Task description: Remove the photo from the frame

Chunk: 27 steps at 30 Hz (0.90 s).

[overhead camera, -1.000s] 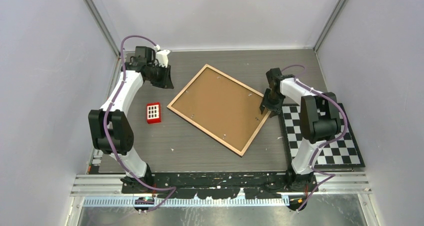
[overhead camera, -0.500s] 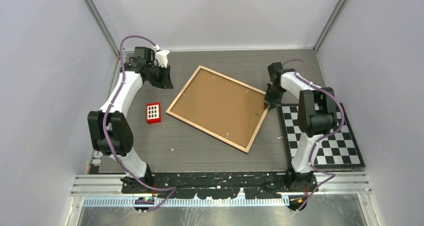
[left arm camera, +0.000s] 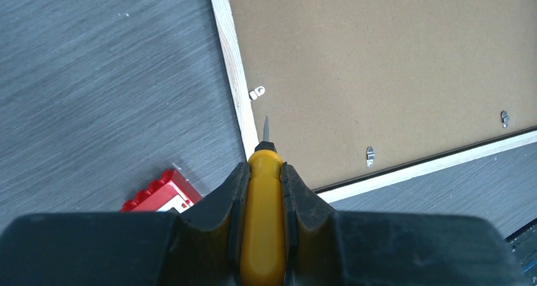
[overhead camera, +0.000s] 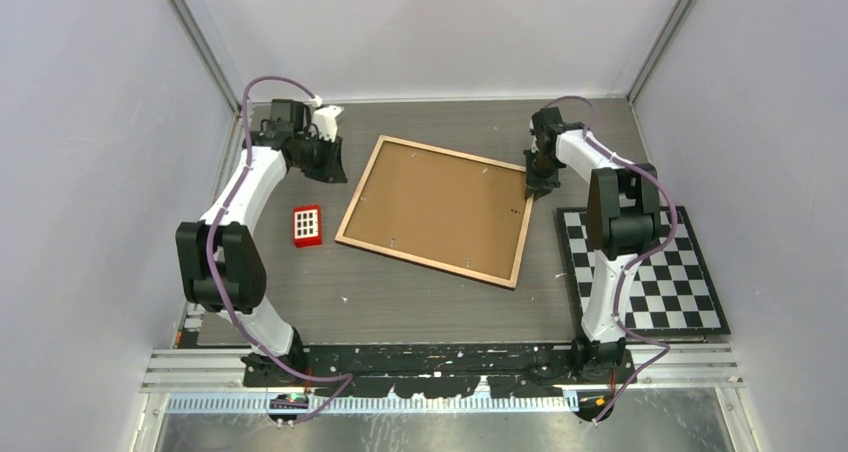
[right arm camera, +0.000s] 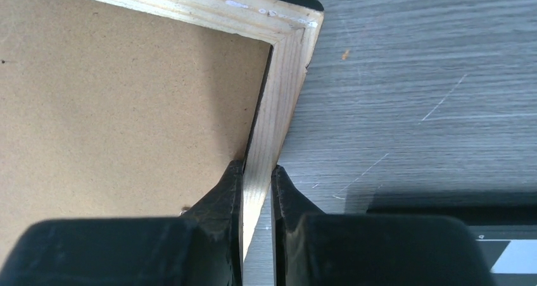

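The frame [overhead camera: 443,155] lies face down in the middle of the table, its light wood rim and brown backing board up. The photo is hidden under the board. My right gripper [overhead camera: 541,183] is shut on the frame's wood rim [right arm camera: 282,102] near its far right corner, one finger inside on the board and one outside. My left gripper [overhead camera: 326,162] hovers by the frame's far left corner, shut on a yellow-handled screwdriver [left arm camera: 264,223]. Its tip points at the rim [left arm camera: 231,52] near a small metal tab [left arm camera: 256,93].
A red block [overhead camera: 307,225] with a white grid lies left of the frame and also shows in the left wrist view [left arm camera: 161,194]. A black-and-white checkerboard [overhead camera: 645,267] lies at the right. More metal tabs [left arm camera: 370,154] sit along the frame's near edge. Walls enclose the table.
My right gripper has moved toward the back, holding the frame's right edge. The frame has turned counterclockwise, so its long sides lie nearer to level. The left arm has barely moved.
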Each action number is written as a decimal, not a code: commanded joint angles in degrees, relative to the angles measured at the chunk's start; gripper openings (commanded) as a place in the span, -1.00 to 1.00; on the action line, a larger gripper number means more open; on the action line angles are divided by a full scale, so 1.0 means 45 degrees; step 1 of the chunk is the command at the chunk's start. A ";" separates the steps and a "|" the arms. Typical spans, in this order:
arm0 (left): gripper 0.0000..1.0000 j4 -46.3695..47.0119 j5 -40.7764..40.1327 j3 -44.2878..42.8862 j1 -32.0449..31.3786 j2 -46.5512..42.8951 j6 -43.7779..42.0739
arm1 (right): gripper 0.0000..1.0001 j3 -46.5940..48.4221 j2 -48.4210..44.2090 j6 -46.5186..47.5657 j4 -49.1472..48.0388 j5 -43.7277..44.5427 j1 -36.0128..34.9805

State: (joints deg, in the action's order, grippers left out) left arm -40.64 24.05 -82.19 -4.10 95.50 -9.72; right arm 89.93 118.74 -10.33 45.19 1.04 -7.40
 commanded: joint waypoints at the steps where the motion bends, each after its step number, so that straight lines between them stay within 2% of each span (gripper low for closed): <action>1: -1.00 0.0295 0.0412 0.0447 0.0019 -0.0946 -0.0650 | -0.99 -0.1452 -0.0525 0.1923 0.0742 -0.1607 -0.0264; 5: -1.00 0.0088 0.0298 0.0852 -0.0283 -0.1226 -0.1354 | -0.99 -0.2254 -0.0843 0.2166 0.0148 -0.1654 -0.0267; 10: -1.00 -0.0242 -0.0336 0.0817 -0.0951 -0.1158 -0.2377 | -0.99 -0.0376 0.0533 0.1767 0.0485 -0.1860 -0.0535; 15: -1.00 -0.0328 -0.0946 0.0821 -0.1511 -0.1072 -0.3180 | -0.99 -0.1035 0.0043 0.2924 0.0563 -0.1677 -0.0531; 21: -1.00 -0.0615 -0.2223 0.1151 -0.2535 -0.1007 -0.4658 | -0.99 -0.1366 -0.0131 0.2476 0.0567 -0.1930 -0.0591; 27: -1.00 -0.0739 -0.2939 0.1240 -0.2962 -0.0759 -0.5048 | -0.99 -0.1270 -0.0317 0.3277 0.0568 -0.1815 -0.0602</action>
State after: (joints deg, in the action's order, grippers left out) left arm -43.16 14.20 -76.44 -16.78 92.27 -29.23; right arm 86.21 116.64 -2.17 44.71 -5.19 -8.67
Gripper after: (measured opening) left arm 0.201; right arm 0.204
